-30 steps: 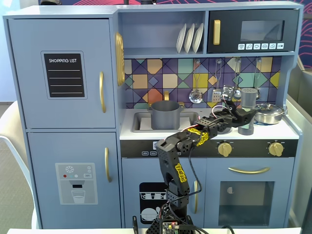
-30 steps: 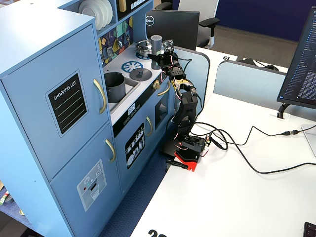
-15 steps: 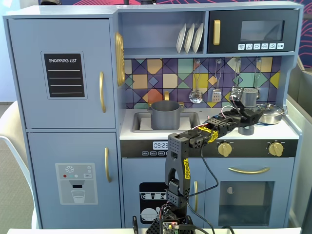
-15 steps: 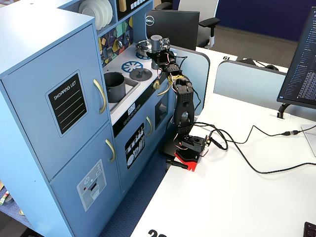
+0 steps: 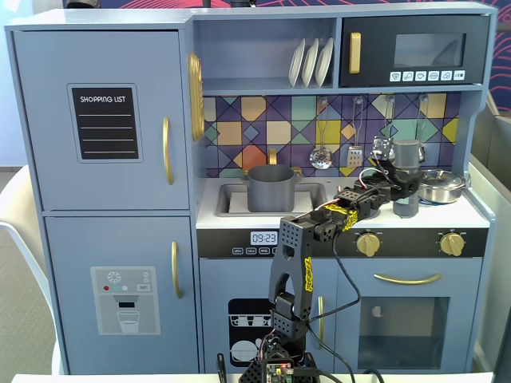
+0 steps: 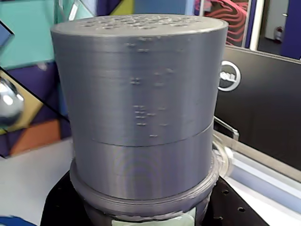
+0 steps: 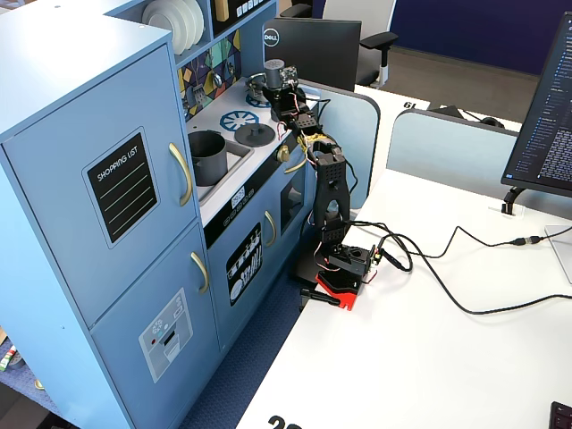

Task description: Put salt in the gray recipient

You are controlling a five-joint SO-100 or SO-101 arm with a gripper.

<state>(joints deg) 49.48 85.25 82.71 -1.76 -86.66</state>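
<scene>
Stovetop (image 7: 234,121): flat lid (image 7: 255,134) visible.

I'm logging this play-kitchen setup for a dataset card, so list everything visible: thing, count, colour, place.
salt: 1, gray shaker, in the gripper above the counter's right end; cap fills the wrist view
gray recipient: 1, gray pot, in the sink
steel pan: 1, shiny, counter's far right
flat lid: 1, dark gray, on the counter beside the sink
plates: 3, white, upper shelf
hanging utensils: at least 2, silver, on the tiled backsplash
toy kitchen: 1, blue with gold handles
monitors: 2, black, one beyond the kitchen's right end, one on the white desk
arm: 1, black, in front of the kitchen
gripper: 1, black, closed on the salt
</scene>
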